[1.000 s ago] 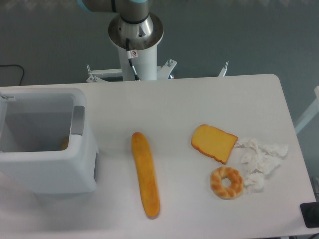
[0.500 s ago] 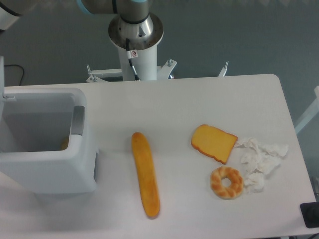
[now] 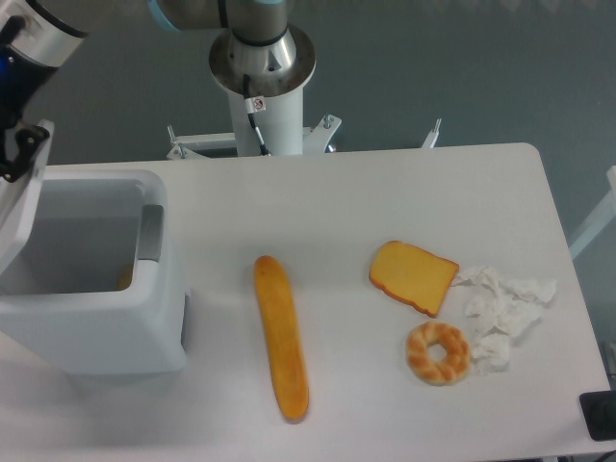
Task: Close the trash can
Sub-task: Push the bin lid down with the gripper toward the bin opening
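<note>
The trash can is a big white boxy bin at the table's left edge, its top open. A grey latch strip runs along its right inner rim. Its white lid stands tilted at the left edge of the view, leaning in over the opening. My gripper is at the upper left, its fingers out of view. The view does not show how the fingers stand. A small orange item lies inside the bin.
A long baguette lies mid-table. To the right are a yellow bread slice, a ring-shaped pastry and crumpled white paper. The robot base stands behind the table. A dark object sits at the bottom right corner.
My arm has come into view at the upper left. The lid has swung from the left edge inward, now leaning over the bin's opening. The foods have not moved.
</note>
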### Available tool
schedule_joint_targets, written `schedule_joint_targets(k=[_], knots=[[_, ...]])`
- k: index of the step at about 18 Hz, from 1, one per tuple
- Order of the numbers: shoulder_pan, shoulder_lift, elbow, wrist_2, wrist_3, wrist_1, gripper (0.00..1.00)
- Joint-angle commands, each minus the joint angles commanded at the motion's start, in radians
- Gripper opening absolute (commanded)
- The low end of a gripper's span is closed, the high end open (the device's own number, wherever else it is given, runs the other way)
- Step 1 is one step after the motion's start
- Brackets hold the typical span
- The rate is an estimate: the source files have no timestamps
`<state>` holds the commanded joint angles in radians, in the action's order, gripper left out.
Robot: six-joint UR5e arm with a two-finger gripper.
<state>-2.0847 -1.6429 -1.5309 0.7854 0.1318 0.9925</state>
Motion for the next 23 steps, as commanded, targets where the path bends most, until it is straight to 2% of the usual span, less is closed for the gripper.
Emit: schedule_joint_targets(k=[4,8,23], knots=[[-0.018,0.000,-0.002,0.006,0.018,0.000,1.00],[-0.020,0.002,-0.015,0.089,0.092,0.000,1.00],[-0.057,0.003,-0.052,0.091,0.177,-0.002,1.00]])
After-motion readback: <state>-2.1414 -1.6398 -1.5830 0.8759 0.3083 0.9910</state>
